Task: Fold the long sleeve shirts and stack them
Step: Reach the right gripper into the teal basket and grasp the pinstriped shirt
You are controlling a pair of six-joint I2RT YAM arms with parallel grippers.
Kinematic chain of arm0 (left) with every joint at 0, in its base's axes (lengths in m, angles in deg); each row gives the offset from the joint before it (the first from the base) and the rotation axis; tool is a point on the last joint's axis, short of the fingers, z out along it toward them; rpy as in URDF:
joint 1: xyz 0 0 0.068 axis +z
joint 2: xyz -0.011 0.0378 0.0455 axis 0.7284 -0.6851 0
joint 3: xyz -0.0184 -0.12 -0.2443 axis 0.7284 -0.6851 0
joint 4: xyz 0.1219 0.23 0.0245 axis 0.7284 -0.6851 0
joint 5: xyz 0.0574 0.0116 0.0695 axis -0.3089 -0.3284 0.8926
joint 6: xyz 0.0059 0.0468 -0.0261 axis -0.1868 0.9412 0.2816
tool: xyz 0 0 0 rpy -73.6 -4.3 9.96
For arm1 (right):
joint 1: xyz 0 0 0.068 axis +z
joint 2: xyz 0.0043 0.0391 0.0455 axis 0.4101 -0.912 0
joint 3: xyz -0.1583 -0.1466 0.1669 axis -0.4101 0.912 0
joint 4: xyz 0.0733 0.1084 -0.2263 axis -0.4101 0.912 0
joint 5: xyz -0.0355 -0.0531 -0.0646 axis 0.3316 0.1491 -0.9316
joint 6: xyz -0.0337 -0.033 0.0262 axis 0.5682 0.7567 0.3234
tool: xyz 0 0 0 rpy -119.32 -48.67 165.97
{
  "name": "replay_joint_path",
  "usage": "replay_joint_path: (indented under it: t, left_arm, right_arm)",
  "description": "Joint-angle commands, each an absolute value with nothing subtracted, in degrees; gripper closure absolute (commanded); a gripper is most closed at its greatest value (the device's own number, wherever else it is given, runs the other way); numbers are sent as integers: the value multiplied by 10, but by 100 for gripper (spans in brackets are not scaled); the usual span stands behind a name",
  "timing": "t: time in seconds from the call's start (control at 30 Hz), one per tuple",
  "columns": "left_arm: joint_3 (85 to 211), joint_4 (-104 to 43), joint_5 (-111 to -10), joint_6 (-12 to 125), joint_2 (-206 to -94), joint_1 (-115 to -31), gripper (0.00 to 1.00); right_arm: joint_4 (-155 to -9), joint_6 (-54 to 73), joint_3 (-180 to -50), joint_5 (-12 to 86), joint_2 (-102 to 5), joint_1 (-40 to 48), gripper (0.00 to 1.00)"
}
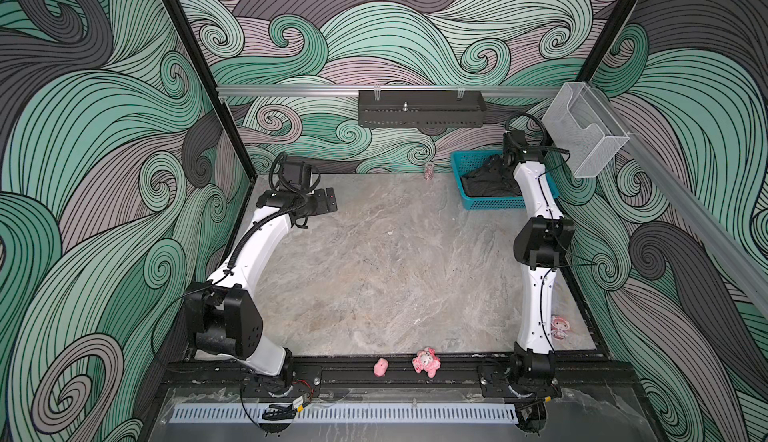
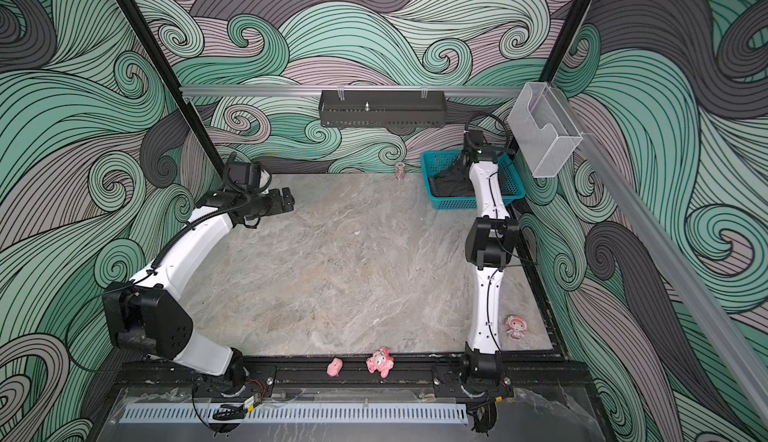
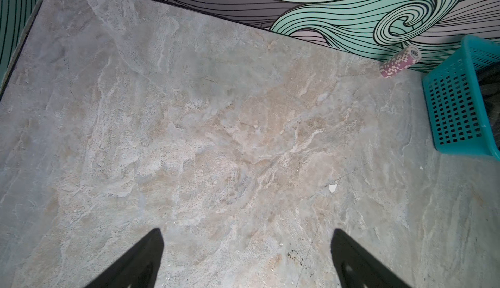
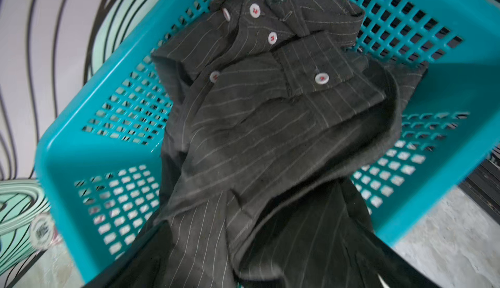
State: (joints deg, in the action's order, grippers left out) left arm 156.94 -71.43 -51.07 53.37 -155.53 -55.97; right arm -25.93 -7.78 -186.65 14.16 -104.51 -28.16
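Observation:
A dark pinstriped long sleeve shirt (image 4: 270, 124) with small pale buttons lies crumpled in a teal basket (image 4: 81, 148) at the table's back right, seen in both top views as the shirt (image 1: 484, 184) (image 2: 451, 184). My right gripper (image 4: 265, 246) hangs over the basket just above the cloth. Its jaws are wide apart, with the shirt lying below them. The right arm (image 1: 530, 182) partly hides that gripper in both top views. My left gripper (image 3: 246, 232) is open and empty above bare table at the back left, also visible from above as the left gripper (image 1: 328, 201) (image 2: 286, 201).
A stack of pink poker chips (image 1: 429, 170) (image 3: 400, 62) stands by the back wall, left of the basket (image 1: 490, 203). Two pink toys (image 1: 426, 362) (image 1: 380, 367) sit on the front rail, another (image 1: 559, 327) near the right arm's base. A black tray (image 1: 422, 108) and a white mesh holder (image 1: 586, 132) hang on the rails.

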Motion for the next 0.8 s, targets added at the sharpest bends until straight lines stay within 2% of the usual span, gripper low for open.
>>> replay_joint_path:
  t: [0.0,0.13,0.3,0.33,0.43,0.5,0.57,0.6,0.63,0.77]
  left_arm:
    - [1596,-729,-524,527,-1558,-566,1]
    - [1602,-736,-529,528,-1563,-567,1]
    - [1607,-742,-535,528,-1567,-568,2]
    - [1607,-743,-537,529,-1567,-568,1]
    - [1611,-748,-540,531,-1571,-568,1]
    - [1613,-749,-540,531,-1571,-568,1]
    - [1612,-750,-541,531,-1570,-568,1]
    - [1612,-750,-541,531,-1569,-568,1]
    - [1612,-750,-541,532,-1568,-569,1]
    - [1610,-750,-541,532,-1561,-569,1]
  right_arm:
    - [-230,-75,-1913,137,-1084,-288,1]
    - [-236,-80,-1966,154,-1142,-294,1]
    - [-281,-86,-1966,171,-1171,-294,1]
    - [-290,-88,-1966,174,-1174,-293,5]
    - [-314,-89,-1966,183,-1171,-294,27]
    - [-323,-90,-1966,184,-1164,-293,52]
    - [-332,-91,-1966,186,-1154,-294,83]
    - [-333,-92,-1966,187,-1149,-293,93]
    - [-335,-92,-1966,190,-1142,-294,100]
    - [-337,-89,-1963,196,-1106,-292,100]
